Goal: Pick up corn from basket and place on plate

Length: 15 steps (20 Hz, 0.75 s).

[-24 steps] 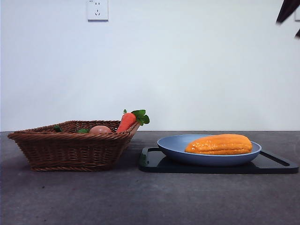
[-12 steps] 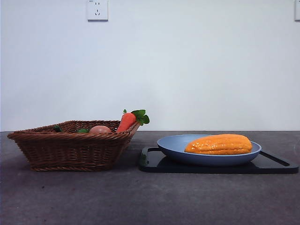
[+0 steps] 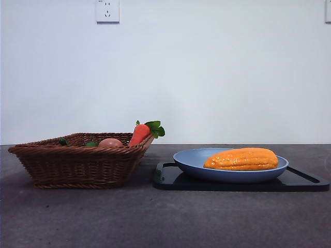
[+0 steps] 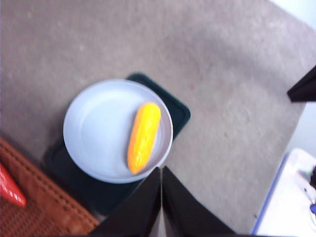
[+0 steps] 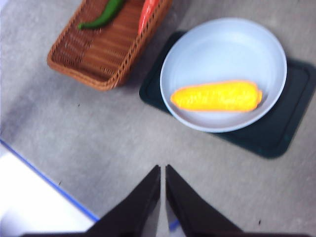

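Note:
The orange-yellow corn (image 3: 241, 159) (image 4: 143, 136) (image 5: 217, 96) lies on its side in the light-blue plate (image 3: 191, 161) (image 4: 94, 133) (image 5: 222, 44), toward the plate's right half in the front view. The brown wicker basket (image 3: 77, 165) (image 5: 98, 54) (image 4: 44, 207) stands left of the plate. My left gripper (image 4: 161, 173) hangs shut high above the table, with nothing in it. My right gripper (image 5: 163, 170) is shut and empty too, high over the bare table. Neither arm shows in the front view.
A flat black tray (image 3: 305, 182) (image 5: 291, 123) (image 4: 177, 111) lies under the plate. The basket holds an orange carrot with green leaves (image 3: 140, 133), a peach-brown ball (image 3: 110, 142) and a green pepper (image 5: 103, 15). A white, blue-edged surface (image 5: 29, 202) borders the table.
A dark arm tip at the front view's top right corner one second ago has left the view. The corn, plate and basket have not moved.

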Available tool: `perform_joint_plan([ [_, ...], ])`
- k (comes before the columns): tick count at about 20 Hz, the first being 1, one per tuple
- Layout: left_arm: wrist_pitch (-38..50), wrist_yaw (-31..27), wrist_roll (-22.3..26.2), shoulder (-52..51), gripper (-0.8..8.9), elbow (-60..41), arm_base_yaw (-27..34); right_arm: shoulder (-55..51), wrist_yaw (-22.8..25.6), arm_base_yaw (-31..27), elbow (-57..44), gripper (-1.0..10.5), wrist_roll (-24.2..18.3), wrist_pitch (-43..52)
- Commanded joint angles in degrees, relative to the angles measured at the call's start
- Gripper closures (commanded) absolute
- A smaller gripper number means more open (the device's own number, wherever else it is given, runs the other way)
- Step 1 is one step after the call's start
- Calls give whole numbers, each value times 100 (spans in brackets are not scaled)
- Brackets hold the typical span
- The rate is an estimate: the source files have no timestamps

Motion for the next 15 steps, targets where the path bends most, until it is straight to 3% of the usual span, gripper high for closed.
perform_joint_plan([
  [1,332,7,33,28,809,153,-35,35,-11,13,111,944,4,138],
  [2,474,7,33,31,809,153,-35,35,-11,13,111,944,4,199],
  [4,680,-120,538,28,809,153,39,35,-11,13,111,944,4,339],
  [7,1303,-168,597,-83,809,151,538,35,-11,13,111,944,2,535],
  [15,1578,-164,590,-1445,809,-247,2730,35,-13,13,111,944,2,702],
])
